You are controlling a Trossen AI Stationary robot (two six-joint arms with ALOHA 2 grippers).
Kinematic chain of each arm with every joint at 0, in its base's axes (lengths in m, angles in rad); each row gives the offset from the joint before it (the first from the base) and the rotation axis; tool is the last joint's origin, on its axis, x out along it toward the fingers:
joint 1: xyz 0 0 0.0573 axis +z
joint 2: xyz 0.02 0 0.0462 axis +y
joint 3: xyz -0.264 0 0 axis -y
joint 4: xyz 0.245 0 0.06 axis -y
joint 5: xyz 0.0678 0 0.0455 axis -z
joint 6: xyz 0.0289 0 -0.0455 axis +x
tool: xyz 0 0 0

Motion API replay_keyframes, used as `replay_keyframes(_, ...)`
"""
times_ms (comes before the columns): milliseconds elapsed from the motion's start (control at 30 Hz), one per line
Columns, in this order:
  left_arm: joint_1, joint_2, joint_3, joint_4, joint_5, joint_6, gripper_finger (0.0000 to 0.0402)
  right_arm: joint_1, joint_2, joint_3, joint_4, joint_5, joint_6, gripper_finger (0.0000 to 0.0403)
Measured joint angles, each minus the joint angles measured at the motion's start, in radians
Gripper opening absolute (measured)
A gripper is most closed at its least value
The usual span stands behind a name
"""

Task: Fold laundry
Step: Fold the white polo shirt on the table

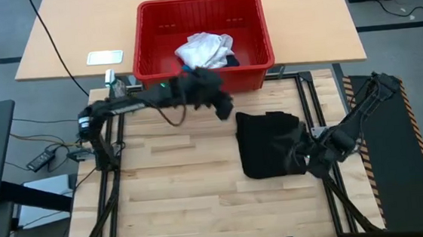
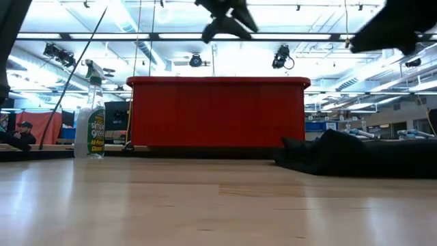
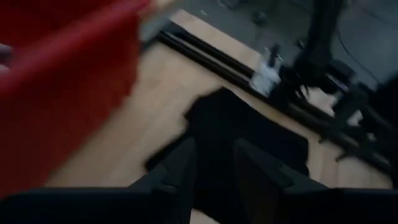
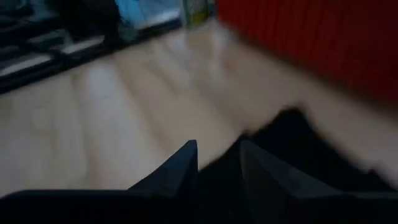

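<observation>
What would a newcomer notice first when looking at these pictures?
The bright red basket stands at the table's far edge, with a white garment lying inside it. On the wooden table, a black garment lies folded toward the right side, with the right gripper at its edge. The left gripper is raised near the basket's front wall, between the basket and the black garment.
</observation>
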Motion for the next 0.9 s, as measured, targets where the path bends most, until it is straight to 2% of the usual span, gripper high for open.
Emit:
replay_keyframes(67,0.047,-0.021,0.0,-0.008,-0.015,0.023,0.0114,-0.075,-0.021,0.0,0.107,-0.044,-0.192,0.0129)
replay_keyframes(133,0.098,-0.022,0.0,-0.003,-0.04,0.076,0.0114,-0.157,-0.035,0.0,0.24,-0.155,-0.353,0.0129)
replay_keyframes(233,0.196,-0.014,-0.001,0.005,-0.062,0.103,0.012,-0.279,-0.037,0.0,0.443,-0.281,-0.499,0.0129)
replay_keyframes(433,0.397,0.03,-0.001,0.097,-0.063,0.151,0.018,-0.555,-0.037,0.0,0.681,-0.309,-0.678,0.0129)
replay_keyframes(567,0.507,0.079,0.0,0.2,-0.052,0.218,0.0234,-0.758,-0.011,0.0,0.75,-0.389,-0.728,0.0129)
replay_keyframes(667,0.57,0.146,-0.001,0.271,0.033,0.28,0.0266,-0.888,0.021,0.0,0.781,-0.499,-0.696,0.0129)
replay_keyframes(767,0.613,0.214,-0.001,0.343,0.118,0.292,0.0285,-0.976,0.062,0.0,0.807,-0.576,-0.631,0.0129)
replay_keyframes(900,0.649,0.301,-0.002,0.437,0.202,0.34,0.029,-1.045,0.124,0.0,0.814,-0.615,-0.581,0.0134)
